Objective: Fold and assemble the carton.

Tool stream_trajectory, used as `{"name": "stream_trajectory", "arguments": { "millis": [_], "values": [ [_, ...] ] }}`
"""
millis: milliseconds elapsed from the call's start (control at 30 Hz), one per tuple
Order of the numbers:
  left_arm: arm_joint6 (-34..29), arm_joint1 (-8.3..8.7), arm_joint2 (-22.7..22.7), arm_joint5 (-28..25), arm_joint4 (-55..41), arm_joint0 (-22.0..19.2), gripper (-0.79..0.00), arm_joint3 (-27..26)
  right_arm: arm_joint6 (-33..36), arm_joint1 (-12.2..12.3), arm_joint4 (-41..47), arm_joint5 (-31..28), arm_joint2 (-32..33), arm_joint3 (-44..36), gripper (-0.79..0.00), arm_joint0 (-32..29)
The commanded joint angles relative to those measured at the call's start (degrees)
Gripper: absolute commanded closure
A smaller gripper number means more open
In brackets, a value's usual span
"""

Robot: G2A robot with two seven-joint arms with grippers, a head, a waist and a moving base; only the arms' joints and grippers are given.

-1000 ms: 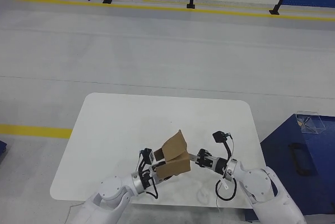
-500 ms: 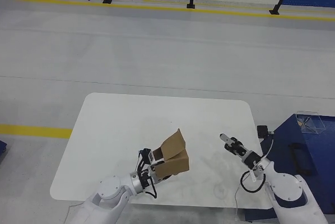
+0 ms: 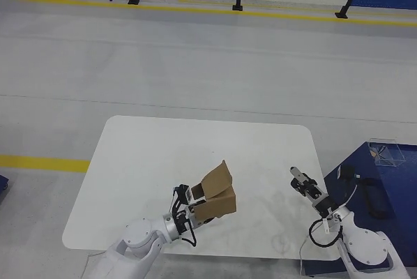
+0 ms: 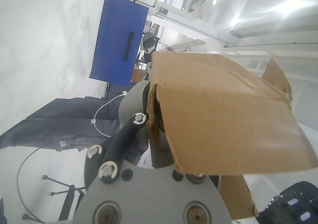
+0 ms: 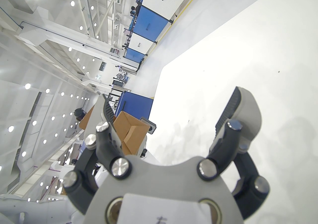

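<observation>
A brown cardboard carton (image 3: pixel 217 193) is held above the near part of the white table (image 3: pixel 160 153), one flap raised toward the far side. My left gripper (image 3: pixel 192 203) is shut on the carton's near-left edge; in the left wrist view the carton (image 4: pixel 218 120) covers the fingers. My right gripper (image 3: pixel 297 177) hangs near the table's right edge, well away from the carton, open with nothing between its fingers (image 5: pixel 229 108). The right wrist view shows the carton (image 5: pixel 129 133) far off.
A blue cabinet (image 3: pixel 383 209) with a clear plastic box (image 3: pixel 386 151) on top stands just off the table's right side, close to my right arm. Bare table lies beyond the carton and to its right.
My right gripper has left the carton's right side and drawn back to the right edge of the table, now open. The left gripper and the carton have stayed put.
</observation>
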Motion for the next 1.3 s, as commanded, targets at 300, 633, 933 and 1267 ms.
{"name": "stream_trajectory", "arguments": {
  "millis": [300,633,933,1267],
  "values": [
    [13.37,0.62,-1.72,21.74,-0.25,4.87,0.0,-17.18,0.0,0.0,0.0,0.0,0.0,0.0,-0.785,0.0],
    [79.74,-4.79,-1.6,31.93,-41.54,10.55,0.0,-31.65,0.0,0.0,0.0,0.0,0.0,0.0,-0.785,0.0],
    [120.17,-9.9,3.33,5.7,-59.01,-1.15,0.0,-23.26,0.0,0.0,0.0,0.0,0.0,0.0,-0.785,0.0],
    [129.11,-14.25,9.66,-3.63,-69.43,-13.64,0.0,-5.6,0.0,0.0,0.0,0.0,0.0,0.0,-0.785,0.0]
  ]
}}
